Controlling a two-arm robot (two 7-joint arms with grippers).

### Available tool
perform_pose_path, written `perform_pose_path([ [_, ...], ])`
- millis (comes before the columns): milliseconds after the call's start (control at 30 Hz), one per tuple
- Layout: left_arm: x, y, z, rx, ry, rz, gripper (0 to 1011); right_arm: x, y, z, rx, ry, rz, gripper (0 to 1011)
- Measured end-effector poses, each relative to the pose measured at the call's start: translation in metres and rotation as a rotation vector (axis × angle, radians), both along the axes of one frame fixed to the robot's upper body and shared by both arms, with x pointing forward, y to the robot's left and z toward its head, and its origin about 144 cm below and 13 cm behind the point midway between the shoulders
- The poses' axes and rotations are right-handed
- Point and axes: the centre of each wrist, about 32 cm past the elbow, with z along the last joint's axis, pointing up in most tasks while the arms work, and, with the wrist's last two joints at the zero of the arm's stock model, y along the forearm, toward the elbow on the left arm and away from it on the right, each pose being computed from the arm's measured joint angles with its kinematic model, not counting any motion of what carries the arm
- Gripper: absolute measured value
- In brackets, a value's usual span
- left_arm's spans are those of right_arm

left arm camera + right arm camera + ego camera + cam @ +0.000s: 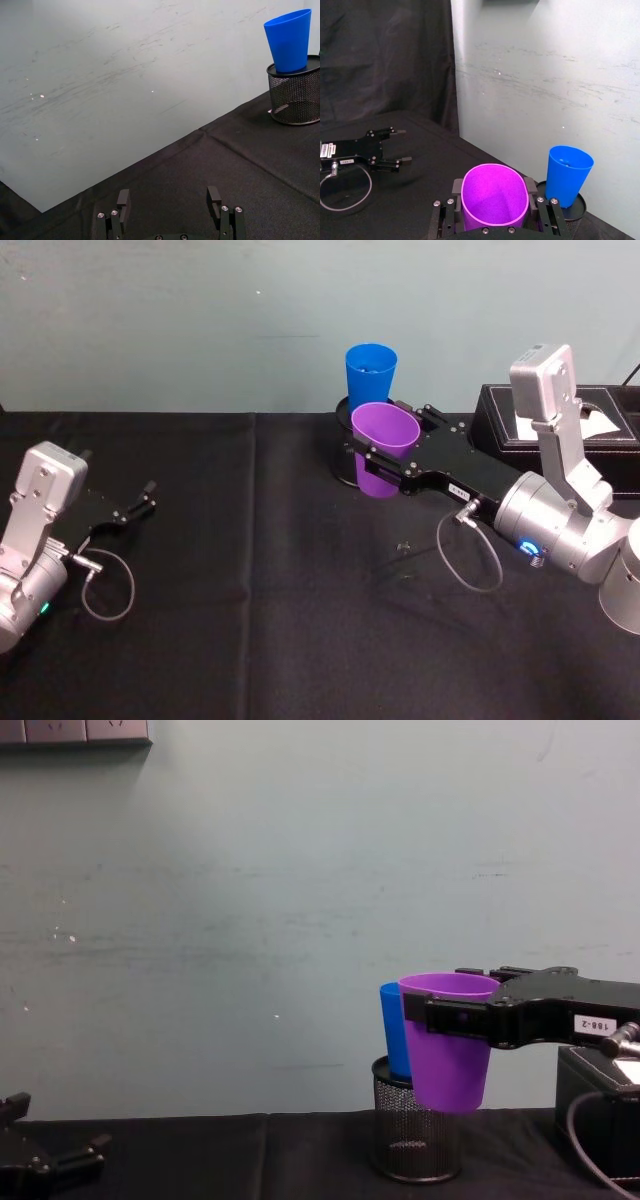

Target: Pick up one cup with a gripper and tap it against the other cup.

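Right gripper [379, 436] clenched on purple cup [376, 480] below rim, aloft mid-frame, just beside blue cup [370, 374] on mesh holder [415, 1145]; cup likely light, smooth, slippery, squeezable; left gripper [147, 497] parked lower left, released.

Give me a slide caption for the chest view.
Right gripper holds the purple cup raised near the blue cup standing on a mesh holder.

You see the right gripper [380, 435] from above by head camera, level and low by chest camera; all four views share the blue cup [370, 372] beyond it.
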Motion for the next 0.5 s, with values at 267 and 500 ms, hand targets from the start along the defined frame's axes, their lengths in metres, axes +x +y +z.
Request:
perform_pose_path([
  [267, 0.0000, 0.0000, 0.0000, 0.000, 0.000, 0.000, 1000, 0.0000, 0.0000, 0.0000, 0.000, 0.000, 0.000, 732],
  [500, 0.0000, 0.0000, 0.0000, 0.000, 0.000, 0.000, 1000, 0.0000, 0.0000, 0.0000, 0.000, 0.000, 0.000, 732],
])
